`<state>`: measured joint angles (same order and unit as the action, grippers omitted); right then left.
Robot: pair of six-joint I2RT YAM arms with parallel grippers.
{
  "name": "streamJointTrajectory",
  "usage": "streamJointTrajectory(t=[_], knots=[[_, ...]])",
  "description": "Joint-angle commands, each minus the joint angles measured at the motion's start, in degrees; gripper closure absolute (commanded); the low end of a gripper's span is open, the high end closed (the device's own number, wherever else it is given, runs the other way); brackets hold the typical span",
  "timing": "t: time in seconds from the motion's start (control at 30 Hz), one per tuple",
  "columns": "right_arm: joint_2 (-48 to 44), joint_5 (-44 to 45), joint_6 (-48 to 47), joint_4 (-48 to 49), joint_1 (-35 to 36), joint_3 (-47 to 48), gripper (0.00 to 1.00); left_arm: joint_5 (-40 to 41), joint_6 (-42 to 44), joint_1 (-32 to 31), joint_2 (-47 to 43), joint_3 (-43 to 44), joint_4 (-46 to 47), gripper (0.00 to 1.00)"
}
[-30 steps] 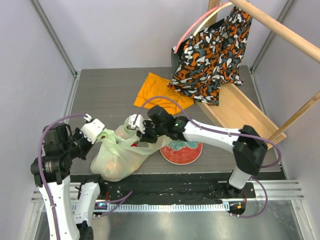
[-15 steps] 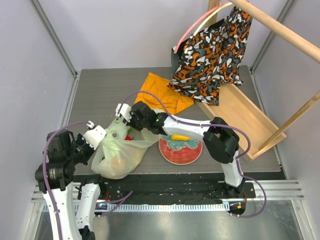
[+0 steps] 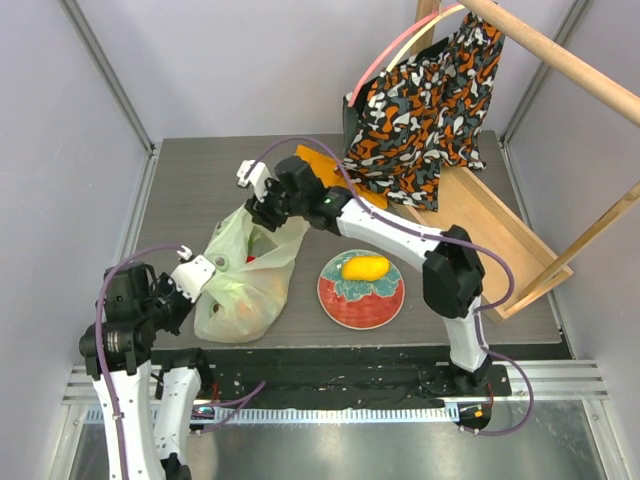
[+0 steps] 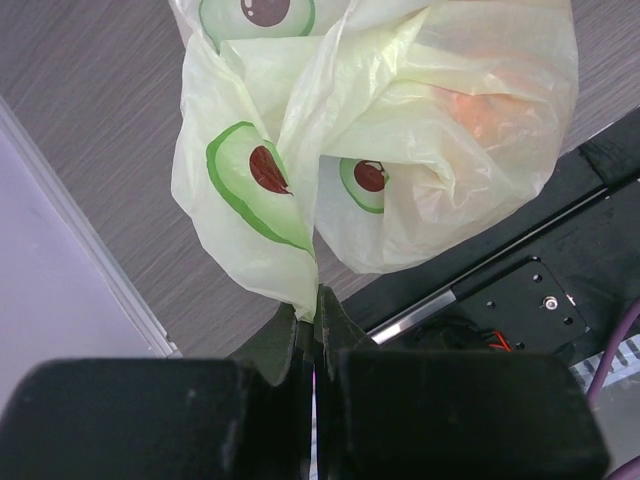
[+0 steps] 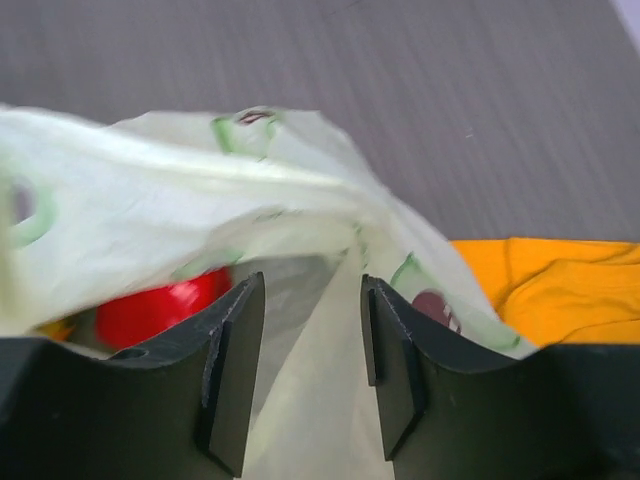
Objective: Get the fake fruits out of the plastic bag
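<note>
The plastic bag point(image 3: 245, 290) is seen lying on the table point(image 3: 190, 190), at its near left part, in front of the left arm. A fold of its left edge is pinched by the left gripper point(image 4: 312, 312), whose fingers are pressed together on the thin film. The right gripper point(image 5: 311, 292) is held at the far upper edge of the bag, just beside the orange cloth point(image 5: 545, 285). Its fingers are spread apart and the pale film is seen in the gap between them, but whether the film is touched by them cannot be told. Inside the bag a red fruit point(image 5: 165, 305) is seen in the right wrist view, and an orange shape point(image 4: 480, 110) is shown through the film. One yellow mango point(image 3: 365, 267) is laid on the red plate point(image 3: 355, 306), which is placed near the right side of the bag and apart from it. A patterned fabric bag point(image 3: 425, 110) is hung from a wooden frame point(image 3: 560, 55) at the far right.
</note>
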<state>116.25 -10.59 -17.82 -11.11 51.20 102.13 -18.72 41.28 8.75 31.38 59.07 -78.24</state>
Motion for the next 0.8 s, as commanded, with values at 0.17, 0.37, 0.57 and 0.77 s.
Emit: streamJointTrajectory(t=[0.17,0.37,0.57,0.77], knots=[[-20.16,-7.10,-3.70,-4.80,0.30,-2.53,0.48,-1.14,-1.99,0.12,2.20,-0.01,-9.74,1.00],[-20.01,12.59,-12.93,-3.56,-0.05,-3.69,0.40,-2.55,-3.31,0.12,3.34,0.26,-8.25,1.00],[-16.58,13.75,-10.65,-7.16,-1.72,-6.23,0.36,-2.64,-3.57,0.12,4.04,0.79,-7.81,1.00],[-12.37,15.95,-11.27,-7.43,-3.20,-6.68,0.42,-2.37,-3.92,0.12,4.66,0.70,-6.23,1.00]])
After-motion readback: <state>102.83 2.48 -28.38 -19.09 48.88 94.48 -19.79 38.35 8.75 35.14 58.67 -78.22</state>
